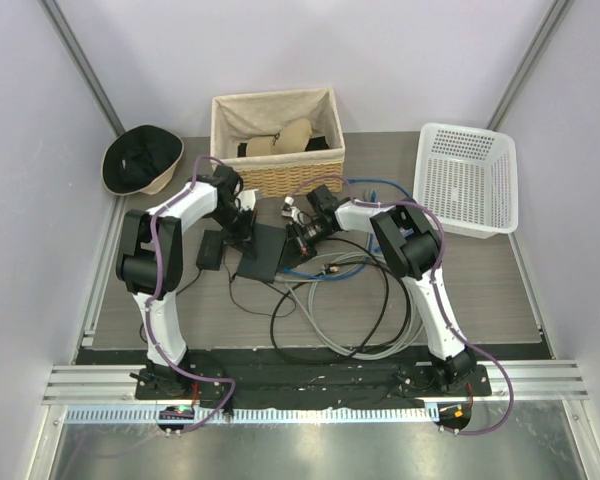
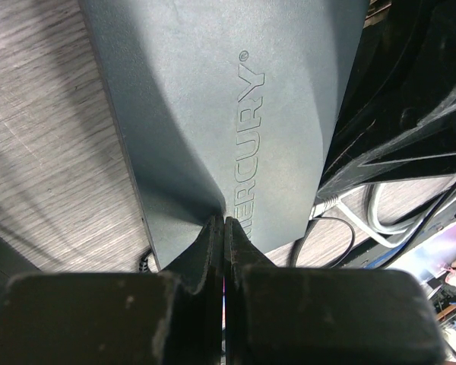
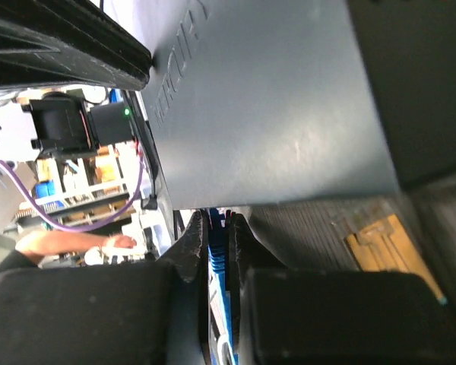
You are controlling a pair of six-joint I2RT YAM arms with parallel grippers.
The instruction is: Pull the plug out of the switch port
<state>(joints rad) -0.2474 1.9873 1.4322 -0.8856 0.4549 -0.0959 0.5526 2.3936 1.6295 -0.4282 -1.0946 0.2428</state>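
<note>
The switch (image 1: 263, 254) is a flat matte black box lying between the two arms. The tips of my left gripper (image 2: 225, 222) are shut with nothing between them and rest on the switch's top face (image 2: 228, 99), near its embossed lettering. In the top view, my left gripper (image 1: 242, 228) sits over the box's far left part. My right gripper (image 3: 219, 214) is at the switch's narrow edge (image 3: 273, 199), its jaws closed on the blue ribbed plug (image 3: 218, 242). The plug's tip reaches in under that edge, and the port itself is hidden. My right gripper (image 1: 298, 238) is at the box's right side.
A smaller black power brick (image 1: 211, 250) lies left of the switch. Grey and black cables (image 1: 340, 305) loop across the table in front. A wicker basket (image 1: 277, 140) stands behind, a white plastic basket (image 1: 467, 178) at the back right, and a round, dark-lined bin at the back left.
</note>
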